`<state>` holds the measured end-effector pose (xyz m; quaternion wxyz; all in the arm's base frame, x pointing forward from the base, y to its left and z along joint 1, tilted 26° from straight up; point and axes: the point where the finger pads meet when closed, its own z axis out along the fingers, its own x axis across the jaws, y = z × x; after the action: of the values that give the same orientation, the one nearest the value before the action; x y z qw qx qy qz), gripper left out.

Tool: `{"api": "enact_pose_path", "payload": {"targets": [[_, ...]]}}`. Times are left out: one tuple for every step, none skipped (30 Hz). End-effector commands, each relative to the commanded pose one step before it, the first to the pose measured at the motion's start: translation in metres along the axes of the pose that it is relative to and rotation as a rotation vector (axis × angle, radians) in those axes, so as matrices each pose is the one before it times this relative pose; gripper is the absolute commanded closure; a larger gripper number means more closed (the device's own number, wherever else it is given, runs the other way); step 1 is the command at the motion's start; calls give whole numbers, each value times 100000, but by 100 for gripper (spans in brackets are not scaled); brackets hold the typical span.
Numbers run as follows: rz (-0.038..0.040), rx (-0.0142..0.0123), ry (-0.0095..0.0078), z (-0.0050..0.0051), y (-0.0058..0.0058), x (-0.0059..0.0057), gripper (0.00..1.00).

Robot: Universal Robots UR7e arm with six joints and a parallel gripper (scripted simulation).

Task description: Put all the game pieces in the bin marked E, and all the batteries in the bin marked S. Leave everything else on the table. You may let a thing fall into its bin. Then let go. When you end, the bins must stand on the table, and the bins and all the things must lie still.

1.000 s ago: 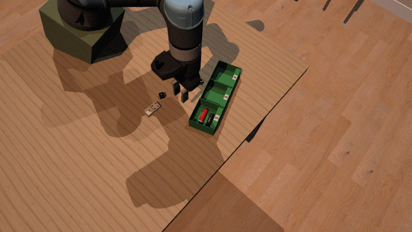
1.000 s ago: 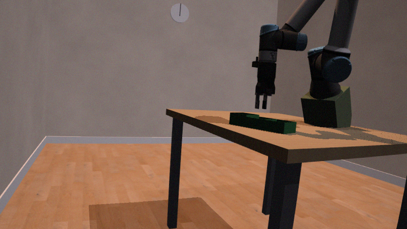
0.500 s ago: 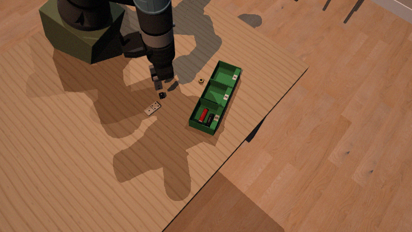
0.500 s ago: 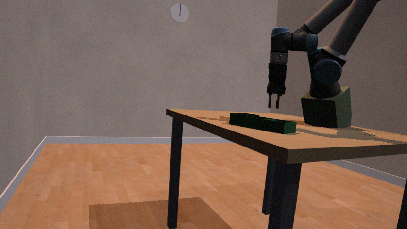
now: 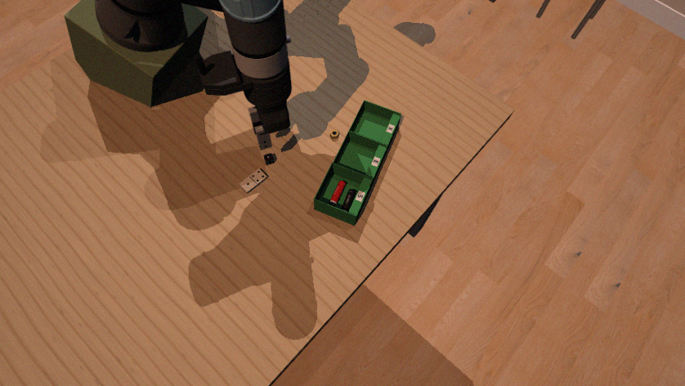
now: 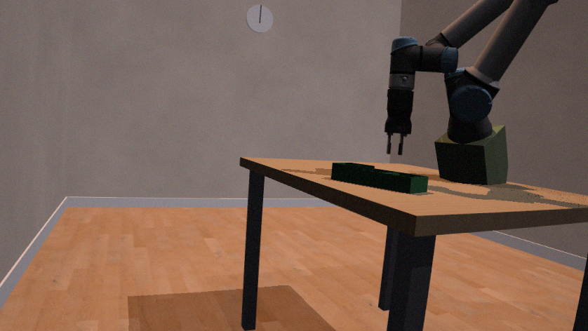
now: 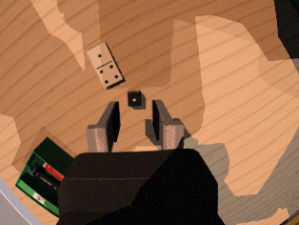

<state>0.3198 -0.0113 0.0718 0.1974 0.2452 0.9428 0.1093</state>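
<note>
A small black die [image 5: 270, 158] [image 7: 134, 97] lies on the table, and a pale domino [image 5: 253, 180] [image 7: 106, 65] lies just beyond it. My gripper [image 5: 274, 141] [image 6: 393, 148] [image 7: 135, 112] is open and empty. It hangs above the table, almost straight over the die, which shows between the fingertips in the wrist view. The green three-compartment bin [image 5: 379, 108] [image 6: 378, 177] [image 7: 39, 151] stands to the side. Its compartment marked S holds a red battery [image 5: 338, 190] [image 7: 50, 171] and a black battery [image 5: 349, 198]. The middle compartment, marked E [image 5: 376, 161], holds nothing that I can see.
A small brass nut [image 5: 334, 134] lies on the table between the gripper and the bin. The arm's green base block [image 5: 124, 62] [image 6: 473, 160] stands at the back of the table. The table edge [image 5: 431, 201] runs close in front of the bin.
</note>
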Motion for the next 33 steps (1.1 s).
{"api": "enact_pose_path", "payload": {"targets": [[-31, 1, -24, -9, 133, -156, 36], [0, 0, 0, 0, 0, 0, 36], [0, 1, 0, 2, 15, -18, 36], [0, 0, 0, 0, 11, -15, 36], [0, -1, 0, -4, 6, -11, 36], [0, 0, 0, 1, 9, -12, 36], [0, 0, 0, 1, 7, -11, 36], [0, 0, 0, 1, 6, -9, 36], [0, 0, 0, 1, 5, -8, 36], [0, 0, 0, 1, 4, -7, 36], [0, 0, 0, 1, 3, -6, 36], [0, 0, 0, 0, 3, -4, 36], [0, 0, 0, 0, 2, -4, 36], [0, -1, 0, -3, -2, 0, 36], [0, 0, 0, 1, 2, -3, 36], [0, 0, 0, 1, 1, -2, 36], [0, 0, 0, 1, 1, -1, 36], [0, 0, 0, 0, 0, 0, 36], [0, 0, 0, 0, 0, 0, 36], [0, 0, 0, 1, 1, -1, 36], [-1, -4, 3, -2, -3, 5, 36], [0, 1, 0, 0, 1, -1, 36], [0, 0, 0, 0, 0, 0, 36], [0, 0, 1, 0, 0, 0, 36], [0, 0, 0, 0, 0, 0, 36], [0, 0, 0, 0, 0, 0, 36], [0, 0, 0, 0, 0, 0, 36], [0, 0, 0, 0, 0, 0, 36], [0, 0, 0, 0, 0, 0, 36], [0, 0, 0, 0, 0, 0, 36], [0, 0, 0, 0, 0, 0, 36], [0, 0, 0, 0, 0, 0, 36], [2, 3, -4, 401, -3, -1, 36]]}}
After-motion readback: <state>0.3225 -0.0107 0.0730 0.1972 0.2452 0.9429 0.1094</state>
